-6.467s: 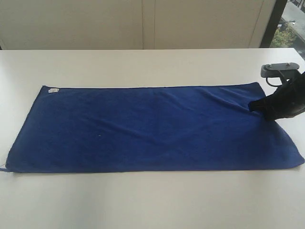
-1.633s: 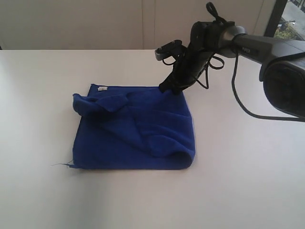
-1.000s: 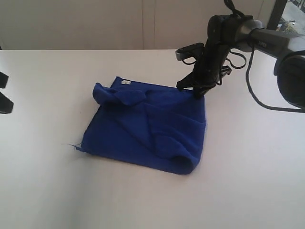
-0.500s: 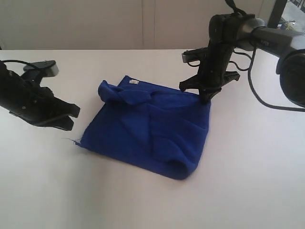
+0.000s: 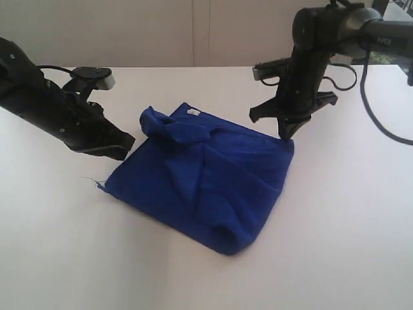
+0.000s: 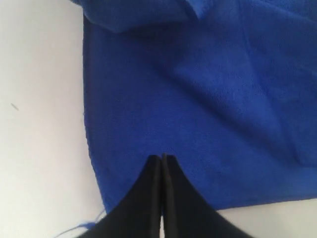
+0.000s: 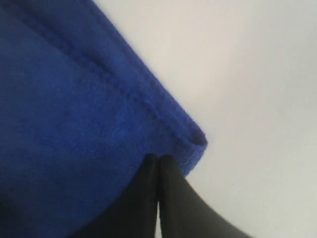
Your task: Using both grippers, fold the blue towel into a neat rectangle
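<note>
Item: blue towel (image 5: 206, 177), folded over on itself into a rough, skewed four-sided pad, lying near the middle of the white table (image 5: 335, 252) with its corners turned diagonally to the table's edges. Surface: uneven, with diagonal creases across the upper layer. Far left corner: a bunched lump of cloth (image 5: 164, 126) rolled up on top. Beside that lump, on the far edge: small white tag (image 5: 192, 112). Near corner: a thick rounded fold (image 5: 229, 237). Left corner: a loose thread (image 5: 90, 181) trailing onto the table. Left gripper (image 5: 124, 146): jaws pressed together with nothing between them, tip low and just beside the towel's left edge in the exterior view. The left wrist view shows its closed tip over the blue cloth close to that edge; contact cannot be told. Its arm carries a grey bracket (image 5: 97, 76) and slants in from the left. Right gripper (image 5: 286, 133): jaws likewise closed tight, no cloth seen between them, pointing down at the towel's far right corner. The right wrist view shows the hemmed corner directly beside the tip; whether it touches cannot be told. Background: pale panelled wall (image 5: 161, 32) behind the table.
</note>
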Robot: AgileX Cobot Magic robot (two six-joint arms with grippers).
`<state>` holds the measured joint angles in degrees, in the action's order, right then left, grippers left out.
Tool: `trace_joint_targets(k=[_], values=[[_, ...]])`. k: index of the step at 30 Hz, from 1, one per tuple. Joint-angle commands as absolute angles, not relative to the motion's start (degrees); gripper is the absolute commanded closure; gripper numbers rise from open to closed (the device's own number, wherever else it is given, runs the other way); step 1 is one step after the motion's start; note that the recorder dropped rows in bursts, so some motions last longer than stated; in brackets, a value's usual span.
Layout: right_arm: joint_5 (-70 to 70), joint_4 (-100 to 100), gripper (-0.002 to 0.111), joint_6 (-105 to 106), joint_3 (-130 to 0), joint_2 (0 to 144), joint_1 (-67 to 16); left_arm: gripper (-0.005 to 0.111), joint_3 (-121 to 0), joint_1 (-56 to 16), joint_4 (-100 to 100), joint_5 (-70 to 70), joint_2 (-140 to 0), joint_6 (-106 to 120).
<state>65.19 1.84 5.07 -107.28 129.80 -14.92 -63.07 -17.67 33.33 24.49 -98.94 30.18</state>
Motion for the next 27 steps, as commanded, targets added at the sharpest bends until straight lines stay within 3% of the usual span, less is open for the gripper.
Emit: trace_joint_targets(k=[1, 13, 27], values=[[59.6, 1.38, 0.108, 5.15, -107.18, 127.65, -15.43, 0.107, -63.57, -17.97, 33.41, 24.08, -101.12, 30.79], [67.48, -0.8, 0.108, 4.48, -106.57, 133.69, -15.32, 0.107, -63.57, -17.97, 33.66, 18.26, -108.77, 30.9], [64.1, 0.45, 0.108, 2.37, -90.32, 124.47, -15.55, 0.107, -63.57, -17.97, 33.66, 9.3, -109.0, 32.0]])
